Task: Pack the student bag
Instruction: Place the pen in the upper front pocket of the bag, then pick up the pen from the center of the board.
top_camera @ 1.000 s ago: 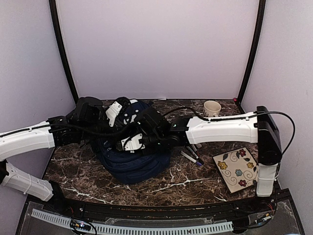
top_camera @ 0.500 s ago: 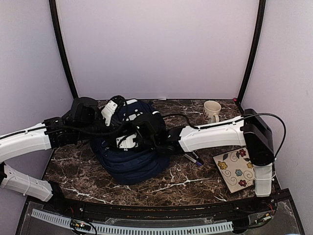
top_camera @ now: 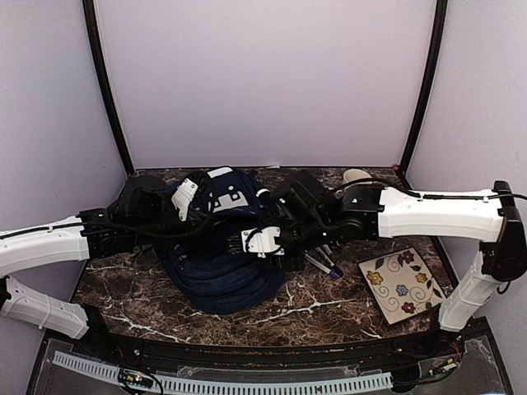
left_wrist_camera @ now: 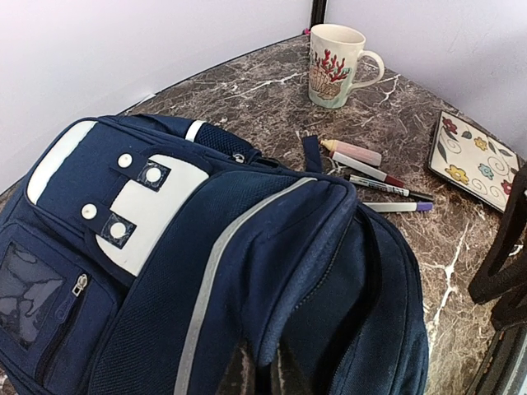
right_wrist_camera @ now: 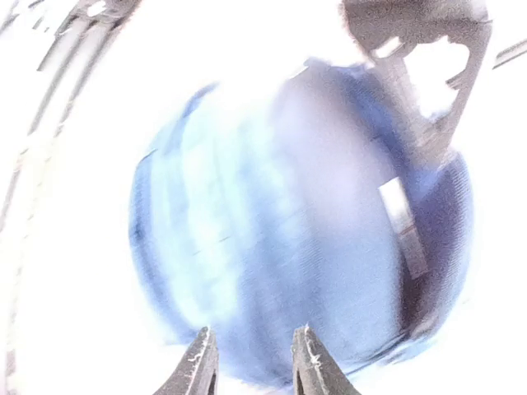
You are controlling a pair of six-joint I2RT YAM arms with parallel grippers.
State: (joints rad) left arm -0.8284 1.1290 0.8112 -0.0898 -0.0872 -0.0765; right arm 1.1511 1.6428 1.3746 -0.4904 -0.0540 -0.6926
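Observation:
The student bag (top_camera: pixel 218 276), navy with a thin pale stripe and a white slotted patch, lies slumped on the marble table (top_camera: pixel 329 317) between my arms. My left gripper (top_camera: pixel 191 202) sits at its far left top. In the left wrist view its fingertips (left_wrist_camera: pixel 263 374) are shut on a fold of the bag (left_wrist_camera: pixel 247 247) beside an open zip. My right gripper (top_camera: pixel 251 240) hovers over the bag's right side. The right wrist view is washed out and blurred: the gripper (right_wrist_camera: pixel 254 362) is open with nothing between its fingers, and the bag (right_wrist_camera: pixel 288 214) is a blue blur beyond.
Several pens (top_camera: pixel 325 265) (left_wrist_camera: pixel 370 169) lie on the table right of the bag. A white mug (left_wrist_camera: pixel 333 53) with a red print stands at the back right, partly hidden by the right arm in the top view (top_camera: pixel 356 175). A flowered square plate (top_camera: pixel 399 284) (left_wrist_camera: pixel 473 160) lies front right.
My right gripper has opened and pulled back to the right off the bag, its arm swinging out to the right. The left gripper keeps its hold on the bag.

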